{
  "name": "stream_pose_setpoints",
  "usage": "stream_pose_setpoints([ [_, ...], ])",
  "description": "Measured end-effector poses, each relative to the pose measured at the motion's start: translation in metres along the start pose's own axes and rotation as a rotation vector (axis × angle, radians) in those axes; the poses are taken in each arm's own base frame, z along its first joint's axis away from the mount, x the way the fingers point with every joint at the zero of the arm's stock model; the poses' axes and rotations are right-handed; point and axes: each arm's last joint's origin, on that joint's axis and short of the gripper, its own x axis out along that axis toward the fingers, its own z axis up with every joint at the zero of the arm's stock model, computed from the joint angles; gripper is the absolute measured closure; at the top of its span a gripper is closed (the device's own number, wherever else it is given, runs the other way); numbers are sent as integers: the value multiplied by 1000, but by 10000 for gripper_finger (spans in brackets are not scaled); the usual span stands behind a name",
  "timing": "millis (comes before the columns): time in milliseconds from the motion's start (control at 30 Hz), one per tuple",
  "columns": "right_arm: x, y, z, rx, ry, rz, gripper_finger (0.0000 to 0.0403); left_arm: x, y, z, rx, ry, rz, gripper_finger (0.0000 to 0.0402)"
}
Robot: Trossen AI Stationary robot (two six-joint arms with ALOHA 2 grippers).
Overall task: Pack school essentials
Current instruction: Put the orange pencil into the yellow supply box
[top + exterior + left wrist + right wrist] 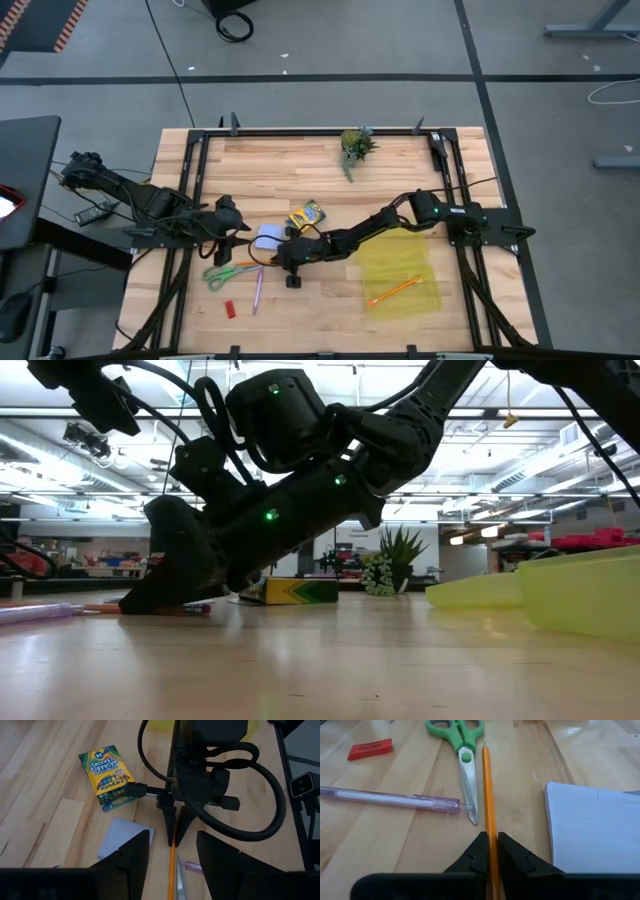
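My right gripper [490, 840] reaches down between the light-blue note pad [592, 827] and the green-handled scissors [462, 740], shut on the orange pencil [487, 785]. The pinkish pen [390, 799] and red eraser [369, 748] lie flat on the near side of the scissors. The crayon box [308, 213] lies flat just beyond the note pad [268, 238]. My left gripper [234, 222] hovers open near the note pad, left of the right gripper [291, 262], touching nothing. My right gripper pinches the orange pencil's shaft [490, 827] between its two fingers, one finger [479, 851] on each side, toward the pencil's right-hand end. The fingers slant down from above and from the table's right. The pencil lies flat on the table, its long free part running toward the scissors' handles.
A translucent yellow case [420, 262] lies open at the right with another orange pencil [395, 290] inside. A small potted plant [355, 145] stands near the far edge. Black frame rails [190, 180] run along both sides. Bare wood shows near the front edge.
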Motion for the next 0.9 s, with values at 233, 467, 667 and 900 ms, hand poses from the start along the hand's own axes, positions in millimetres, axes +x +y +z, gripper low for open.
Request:
stream_pose_setpoints([
  [233, 0, 0, -1, -1, 6, 7, 367, 0, 0, 0, 1, 0, 0, 230],
  [467, 0, 0, 8, -21, 3, 10, 368, 0, 0, 0, 1, 2, -2, 230],
  [667, 2, 2, 21, -60, 42, 9, 368, -9, -1, 4, -5, 6, -45, 230],
  [900, 2, 4, 40, -65, 107, 35, 368, -25, 0, 14, 11, 20, -23, 230],
])
